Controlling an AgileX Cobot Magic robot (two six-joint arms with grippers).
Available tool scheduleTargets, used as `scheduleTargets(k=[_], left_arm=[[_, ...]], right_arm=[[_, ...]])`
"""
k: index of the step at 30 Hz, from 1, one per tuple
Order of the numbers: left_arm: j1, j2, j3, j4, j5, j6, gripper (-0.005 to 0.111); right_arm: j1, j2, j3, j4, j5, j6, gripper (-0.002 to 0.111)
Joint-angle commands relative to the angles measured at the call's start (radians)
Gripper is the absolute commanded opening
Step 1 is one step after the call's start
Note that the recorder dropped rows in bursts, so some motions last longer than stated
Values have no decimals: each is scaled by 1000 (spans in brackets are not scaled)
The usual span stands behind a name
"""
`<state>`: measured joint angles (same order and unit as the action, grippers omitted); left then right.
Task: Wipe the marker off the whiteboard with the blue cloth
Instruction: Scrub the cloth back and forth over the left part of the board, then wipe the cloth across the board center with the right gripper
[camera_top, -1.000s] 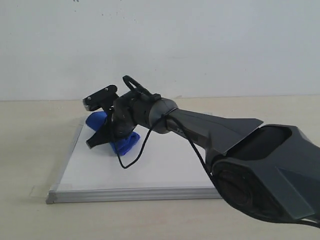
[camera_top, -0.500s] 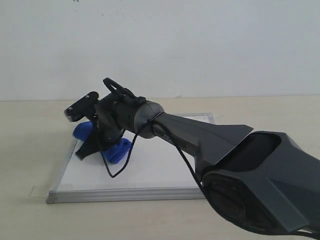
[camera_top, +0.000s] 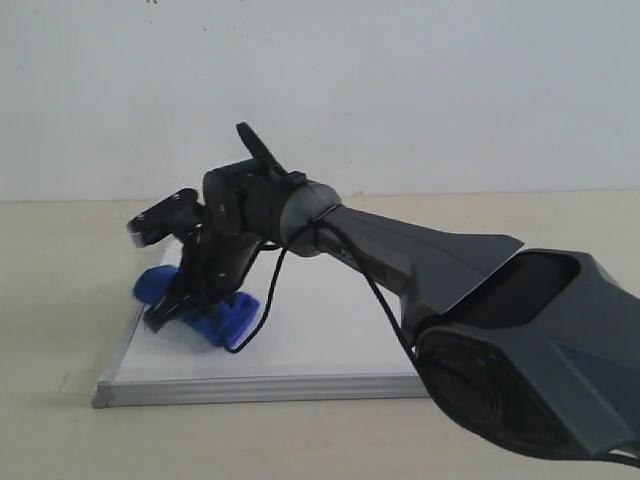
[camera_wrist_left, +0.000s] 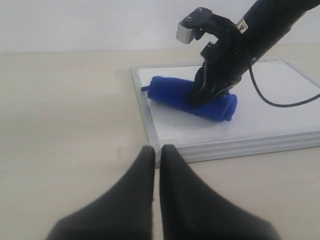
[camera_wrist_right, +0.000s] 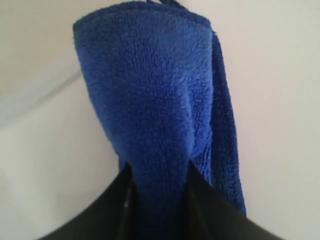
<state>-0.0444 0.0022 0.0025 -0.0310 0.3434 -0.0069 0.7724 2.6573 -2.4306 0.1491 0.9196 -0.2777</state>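
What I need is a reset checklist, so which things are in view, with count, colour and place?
whiteboard: 1, white with a silver-grey frame, flat on the table.
blue cloth: 1, royal blue, rolled bundle lying on the whiteboard near its left edge.
red marker line: none visible on the bare part of the whiteboard.
table: 1, beige, under everything.
wall: 1, white, behind the table.
cable: 1, black, hangs from the right arm over the whiteboard.
right arm: 1, black, reaches in from the right across the whiteboard.
right gripper: 1, black, clamped on the blue cloth.
left gripper: 1, black, jaws together, over the table off the whiteboard.
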Motion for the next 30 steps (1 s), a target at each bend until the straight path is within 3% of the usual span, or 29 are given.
scheduleTargets(k=[1,3,7,10,14,19,22,25,30], left_arm=[[0,-2,-2,-10,-6,1,4],[0,-2,-2,-10,-6,1,4],[0,-2,-2,-10,-6,1,4],[0,-2,-2,-10,-6,1,4],[0,-2,-2,-10,-6,1,4],[0,-2,-2,-10,-6,1,4],[0,-2,-2,-10,-6,1,4],[0,-2,-2,-10,-6,1,4],[0,-2,-2,-10,-6,1,4]], right_arm=[[28,-7,15,77,34,-61,-1],[14,-2,15,-42,13,1,-1],[-24,19,15,-500,22,331,-1],[-37,21,15,-658,83,434,-1],[-25,21,15,-572,95,394,-1],[18,19,15,-123,77,94,-1],[29,15,15,-8,69,6,-1],[7,13,15,-83,67,48,-1],[-58,15,15,-496,121,339,-1]])
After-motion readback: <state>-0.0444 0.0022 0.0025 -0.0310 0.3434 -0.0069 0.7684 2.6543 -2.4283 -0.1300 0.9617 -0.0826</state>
